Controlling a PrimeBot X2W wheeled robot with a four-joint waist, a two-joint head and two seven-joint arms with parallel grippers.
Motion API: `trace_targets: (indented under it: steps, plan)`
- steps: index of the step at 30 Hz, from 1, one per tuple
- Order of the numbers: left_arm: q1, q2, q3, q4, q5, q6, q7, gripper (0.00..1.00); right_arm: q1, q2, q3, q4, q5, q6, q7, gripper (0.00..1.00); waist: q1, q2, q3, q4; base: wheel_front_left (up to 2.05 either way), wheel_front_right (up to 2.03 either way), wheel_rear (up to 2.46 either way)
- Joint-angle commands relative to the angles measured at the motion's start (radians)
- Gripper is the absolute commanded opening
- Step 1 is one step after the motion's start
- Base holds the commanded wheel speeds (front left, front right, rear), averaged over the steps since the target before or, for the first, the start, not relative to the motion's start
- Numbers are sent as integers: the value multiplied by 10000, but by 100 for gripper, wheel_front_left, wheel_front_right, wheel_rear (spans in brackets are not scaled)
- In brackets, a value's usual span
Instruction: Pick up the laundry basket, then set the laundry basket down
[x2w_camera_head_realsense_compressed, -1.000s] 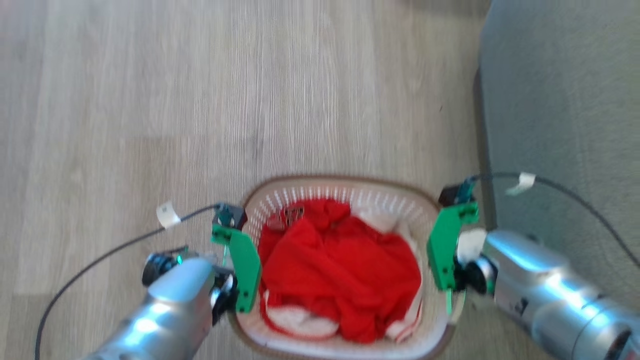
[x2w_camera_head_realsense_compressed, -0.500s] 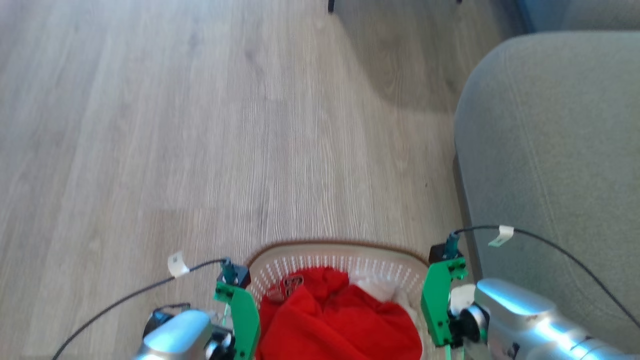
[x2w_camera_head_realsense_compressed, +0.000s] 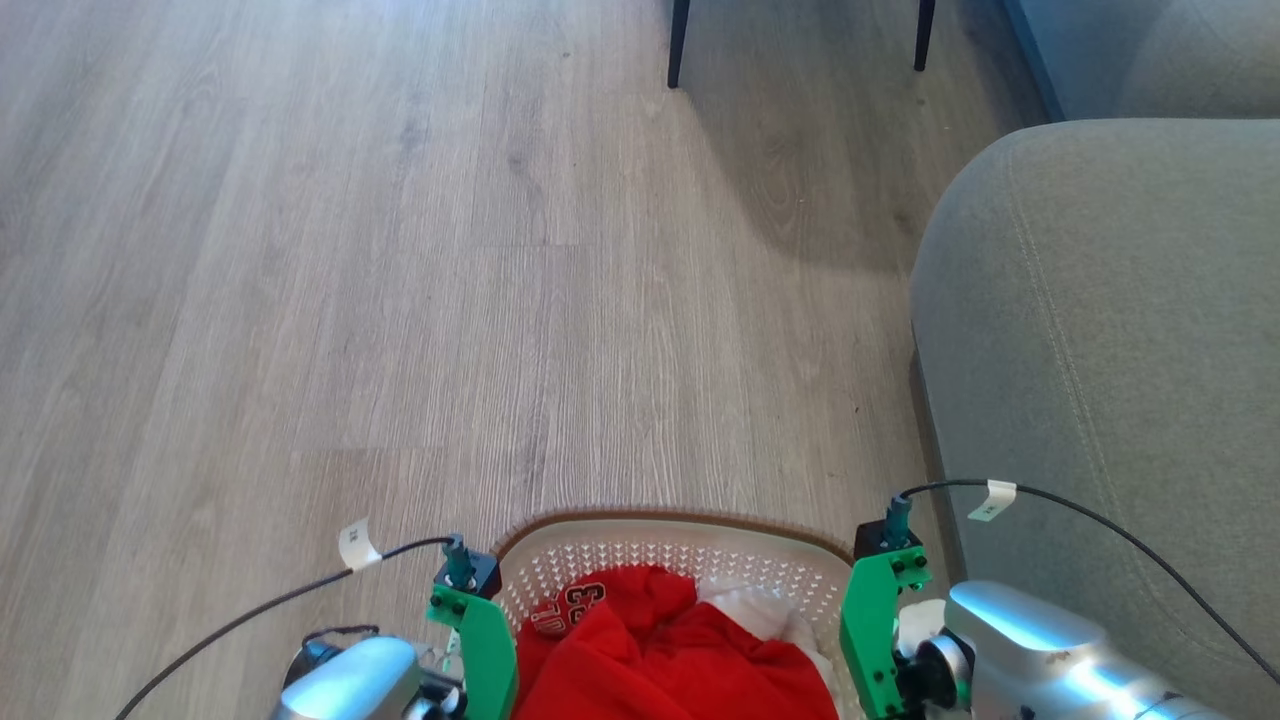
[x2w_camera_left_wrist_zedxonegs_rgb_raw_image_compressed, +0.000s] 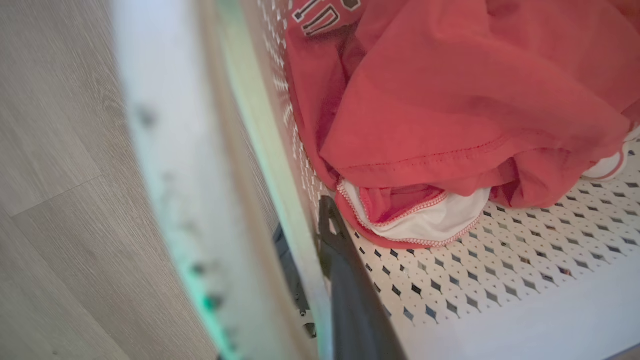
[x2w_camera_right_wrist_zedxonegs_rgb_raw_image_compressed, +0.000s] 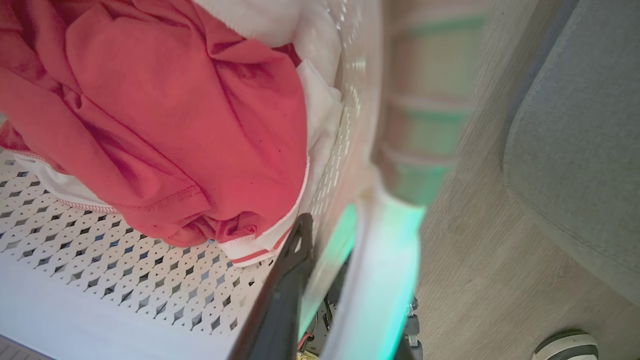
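Observation:
The laundry basket (x2w_camera_head_realsense_compressed: 668, 523) sits at the bottom middle of the head view, cream and perforated with a brown rim, between my two arms. Red and white clothes (x2w_camera_head_realsense_compressed: 660, 650) lie inside it. My left gripper (x2w_camera_left_wrist_zedxonegs_rgb_raw_image_compressed: 314, 250) is shut on the basket's left wall (x2w_camera_left_wrist_zedxonegs_rgb_raw_image_compressed: 260, 125), one dark finger (x2w_camera_left_wrist_zedxonegs_rgb_raw_image_compressed: 345, 285) inside and the other outside. My right gripper (x2w_camera_right_wrist_zedxonegs_rgb_raw_image_compressed: 325, 260) is shut on the right wall (x2w_camera_right_wrist_zedxonegs_rgb_raw_image_compressed: 357, 90), its inner finger (x2w_camera_right_wrist_zedxonegs_rgb_raw_image_compressed: 290, 280) beside the clothes. Green brackets (x2w_camera_head_realsense_compressed: 487, 645) hide the fingers in the head view.
A grey sofa (x2w_camera_head_realsense_compressed: 1100, 330) stands close on the right, next to my right arm. Two dark furniture legs (x2w_camera_head_realsense_compressed: 679, 45) stand at the far end of the wooden floor (x2w_camera_head_realsense_compressed: 400, 300). A dark and white rounded object (x2w_camera_right_wrist_zedxonegs_rgb_raw_image_compressed: 565, 346) lies on the floor near the sofa.
The whole head view has shifted, so the camera moved: the basket now shows lower, the sofa and far legs have come in. Both grippers stay clamped on the basket's sides.

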Motion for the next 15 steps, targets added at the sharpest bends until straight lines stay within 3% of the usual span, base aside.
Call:
trace_targets:
  steps: [1,15]
  plan:
    - [-315,-76,37,-433,76,-99,66,0,-243,303,-48,-390,-105,75,-101,0,1,-1,10,3,0,0,0]
    - [-458,-153,35,-417,-1,-99,166,0,-539,214,-48,-463,-235,75,-96,0,1,-1,105,96,0,0,0]
